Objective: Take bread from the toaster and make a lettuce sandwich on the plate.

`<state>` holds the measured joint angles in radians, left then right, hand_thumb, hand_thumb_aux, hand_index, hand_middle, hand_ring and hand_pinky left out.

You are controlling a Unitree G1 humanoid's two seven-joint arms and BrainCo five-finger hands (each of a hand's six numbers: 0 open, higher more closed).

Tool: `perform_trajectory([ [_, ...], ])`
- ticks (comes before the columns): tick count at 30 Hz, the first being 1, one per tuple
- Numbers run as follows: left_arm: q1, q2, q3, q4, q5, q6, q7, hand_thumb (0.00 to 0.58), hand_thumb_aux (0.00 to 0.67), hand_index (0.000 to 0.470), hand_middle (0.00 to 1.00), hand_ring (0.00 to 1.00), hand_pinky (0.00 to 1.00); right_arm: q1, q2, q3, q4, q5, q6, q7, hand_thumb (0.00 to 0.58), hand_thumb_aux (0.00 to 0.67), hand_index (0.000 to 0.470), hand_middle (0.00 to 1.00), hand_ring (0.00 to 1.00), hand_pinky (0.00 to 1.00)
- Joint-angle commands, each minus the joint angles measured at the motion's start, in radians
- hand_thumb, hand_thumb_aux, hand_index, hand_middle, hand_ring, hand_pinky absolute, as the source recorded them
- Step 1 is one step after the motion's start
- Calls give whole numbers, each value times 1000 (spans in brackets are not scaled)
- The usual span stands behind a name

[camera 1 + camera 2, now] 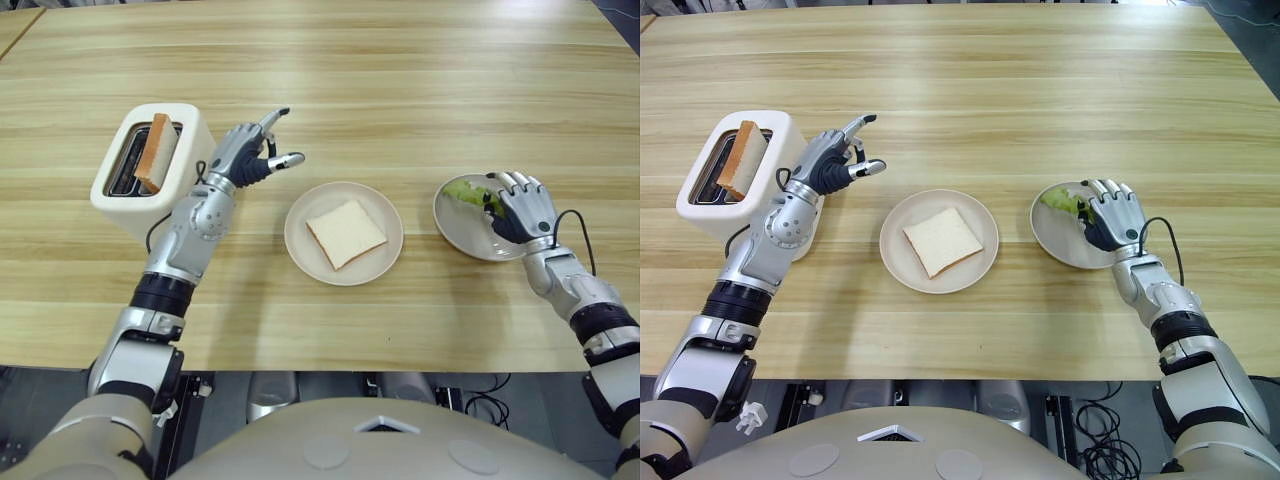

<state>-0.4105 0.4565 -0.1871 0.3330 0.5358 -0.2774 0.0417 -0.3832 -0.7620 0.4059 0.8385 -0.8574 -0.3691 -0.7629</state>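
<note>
Here, the toaster is sitting on the desk at 9 o'clock from the middle plate, with one slice of bread standing up out of its slot. The left hand is hovering just beside it at its 3 o'clock, released and holding nothing. A second slice is lying flat on the middle plate, and at that plate's 3 o'clock the right hand is moving over a side plate, right against the lettuce lying at the hand's 10 o'clock, though I cannot tell whether it is grasping the leaf.
</note>
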Motion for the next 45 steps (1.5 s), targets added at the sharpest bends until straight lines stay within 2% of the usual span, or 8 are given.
perform_trajectory([
  [1,30,3,21,13,-25,-4,9,0,0,0,1000,1000,1000,4,-8,-17,-58,5,-20,-21,580,670,460,1000,1000,1000],
  [7,86,5,48,-21,-49,-9,34,0,0,0,1000,1000,1000,-23,5,-33,-209,8,-71,-43,580,670,460,1000,1000,1000],
  [14,149,1,90,-138,-64,5,40,0,0,0,1000,1000,1000,-85,80,-8,-334,-16,-112,24,580,670,460,1000,1000,1000],
  [24,223,19,196,-532,-80,87,-23,0,0,0,1000,1000,1000,-227,264,167,-158,-132,-196,97,580,670,460,1000,1000,1000],
  [25,228,22,214,-571,-85,99,-33,0,0,0,0,0,0,-238,282,187,-135,-146,-198,95,580,670,460,1000,1000,1000],
  [34,277,68,416,-686,-117,160,-58,0,0,0,0,0,0,-295,369,297,35,-198,-231,100,580,670,460,1000,1000,1000],
  [44,341,112,547,-583,-116,177,-40,0,0,0,0,0,0,-201,319,304,-27,-169,-272,162,580,670,460,1000,1000,1000],
  [45,342,113,549,-571,-122,176,-39,0,0,0,0,0,0,-196,316,303,-34,-168,-271,164,549,515,354,1000,1000,1000],
])
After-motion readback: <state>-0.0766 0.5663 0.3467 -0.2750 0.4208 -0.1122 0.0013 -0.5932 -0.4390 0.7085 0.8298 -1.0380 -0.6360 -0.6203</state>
